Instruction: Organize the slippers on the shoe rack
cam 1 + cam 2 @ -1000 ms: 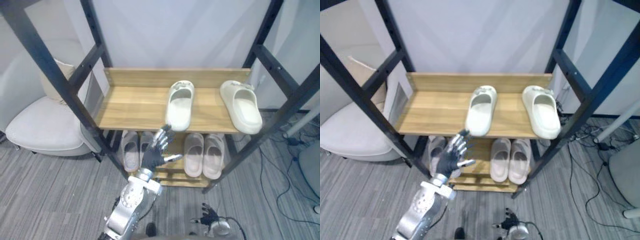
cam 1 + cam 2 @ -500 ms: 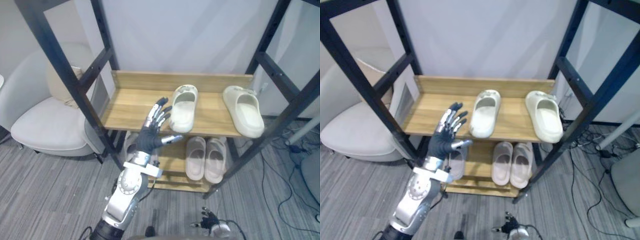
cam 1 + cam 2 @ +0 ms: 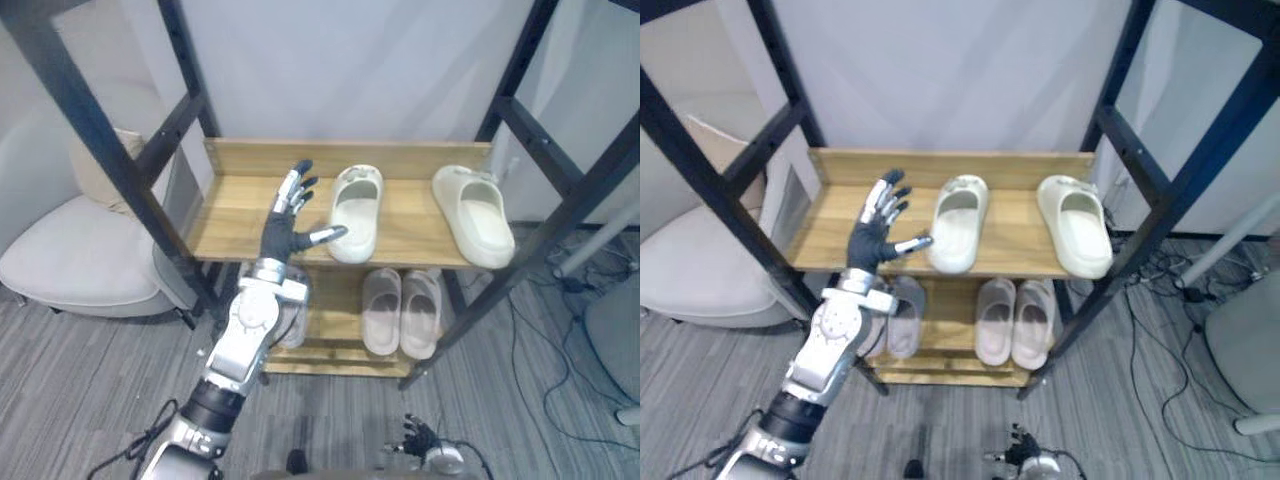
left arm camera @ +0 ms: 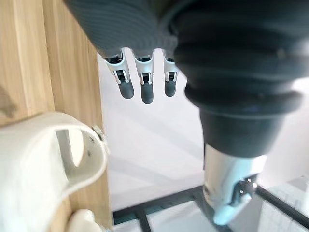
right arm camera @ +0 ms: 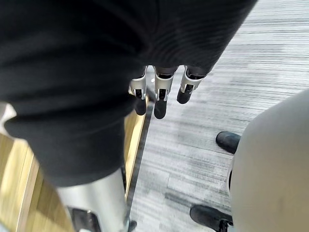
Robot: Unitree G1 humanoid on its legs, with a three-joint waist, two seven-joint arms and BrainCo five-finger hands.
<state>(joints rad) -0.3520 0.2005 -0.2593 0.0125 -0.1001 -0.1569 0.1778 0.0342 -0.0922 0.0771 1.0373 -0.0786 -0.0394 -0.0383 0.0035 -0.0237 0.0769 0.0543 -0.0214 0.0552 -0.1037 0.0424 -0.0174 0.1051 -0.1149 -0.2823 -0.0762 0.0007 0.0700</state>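
Observation:
Two cream slippers lie apart on the wooden upper shelf of the rack, one in the middle and one at the right end, both toes forward. My left hand is raised over the shelf just left of the middle slipper, open, fingers straight. Its thumb points at that slipper's near side, close to it; I cannot tell if they touch. The left wrist view shows that slipper beside the hand. My right hand hangs low near the floor, open.
On the lower shelf lie a beige pair and a grey pair, the latter partly behind my left arm. Black metal posts frame the rack. A white chair stands to the left; cables lie on the floor to the right.
My left hand rose from below the upper shelf's front edge to above the shelf, ending beside the middle slipper. The camera shifted too. The slippers stayed in place.

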